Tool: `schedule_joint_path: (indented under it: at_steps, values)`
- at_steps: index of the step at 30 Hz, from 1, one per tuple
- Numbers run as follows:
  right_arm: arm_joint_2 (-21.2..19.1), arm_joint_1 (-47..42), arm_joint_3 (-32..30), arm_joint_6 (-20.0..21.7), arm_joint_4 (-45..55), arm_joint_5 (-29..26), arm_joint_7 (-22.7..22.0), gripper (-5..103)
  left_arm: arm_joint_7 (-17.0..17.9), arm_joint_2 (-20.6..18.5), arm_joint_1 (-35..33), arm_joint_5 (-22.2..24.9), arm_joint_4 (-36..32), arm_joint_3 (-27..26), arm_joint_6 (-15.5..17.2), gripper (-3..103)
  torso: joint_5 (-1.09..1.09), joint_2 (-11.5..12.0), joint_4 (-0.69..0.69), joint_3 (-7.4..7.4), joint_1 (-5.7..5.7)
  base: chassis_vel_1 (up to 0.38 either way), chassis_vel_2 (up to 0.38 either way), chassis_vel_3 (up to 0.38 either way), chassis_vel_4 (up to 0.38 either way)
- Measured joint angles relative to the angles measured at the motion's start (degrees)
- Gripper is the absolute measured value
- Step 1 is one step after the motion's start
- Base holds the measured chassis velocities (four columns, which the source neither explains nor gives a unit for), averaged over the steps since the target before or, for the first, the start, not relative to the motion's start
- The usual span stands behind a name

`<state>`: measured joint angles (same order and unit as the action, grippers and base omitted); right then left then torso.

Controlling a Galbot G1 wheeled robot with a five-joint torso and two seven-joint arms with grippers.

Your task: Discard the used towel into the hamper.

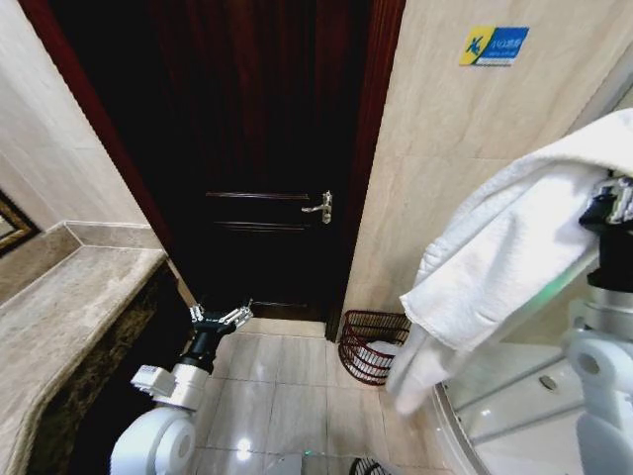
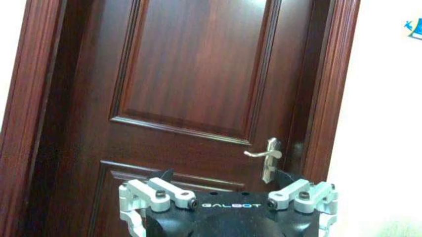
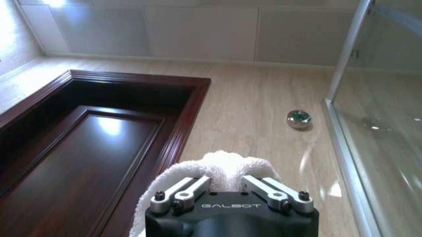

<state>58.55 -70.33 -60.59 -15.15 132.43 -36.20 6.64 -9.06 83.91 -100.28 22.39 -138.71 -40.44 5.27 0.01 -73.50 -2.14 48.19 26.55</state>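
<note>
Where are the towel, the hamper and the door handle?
towel [image 1: 514,237], head view, on the middle of the draped cloth.
hamper [image 1: 368,348], head view, on its wire side wall.
door handle [image 2: 267,155], left wrist view, on the lever by its plate.

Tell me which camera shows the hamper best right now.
The head view: the hamper stands on the floor by the wall right of the door, below the towel in the right gripper. The wrist views face the door and the upper wall instead.
</note>
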Motion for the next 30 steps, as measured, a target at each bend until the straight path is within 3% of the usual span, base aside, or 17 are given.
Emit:
schedule_joint_path:
  at_steps: [14,18,21,24,30]
  values:
    - [-5.9,11.7,6.2,1.3,-6.5,-1.7,0.5,5,0.0,0.0,0.0,0.0,0.0,0.0,0.0,100,0.01,0.0,-0.02,0.02,0.05,-0.127,0.127,0.121,-0.124]
    - [-6.3,12.9,6.7,1.5,-6.6,-2.1,0.3,5,0.0,0.0,0.0,0.0,0.0,0.0,0.0,100,-0.06,0.0,-0.01,0.03,0.07,-0.155,0.179,0.150,-0.169]
    - [-5.9,11.9,6.2,2.2,-5.1,-2.2,0.2,5,0.0,0.0,0.0,0.0,0.0,0.0,0.0,100,0.05,0.0,0.01,0.03,0.08,-0.139,0.107,0.070,-0.111]
    - [-6.0,11.4,5.6,2.5,-3.6,-2.4,0.2,5,0.0,0.0,0.0,0.0,0.0,0.0,0.0,100,-0.03,0.0,-0.02,0.01,0.04,-0.080,0.050,0.022,-0.024]
    - [-11.0,15.7,4.6,1.8,-5.3,-4.8,0.5,5,0.0,0.0,0.0,0.0,0.0,0.0,0.0,100,-0.02,0.0,0.02,-0.02,-0.05,0.015,-0.030,-0.022,0.016]
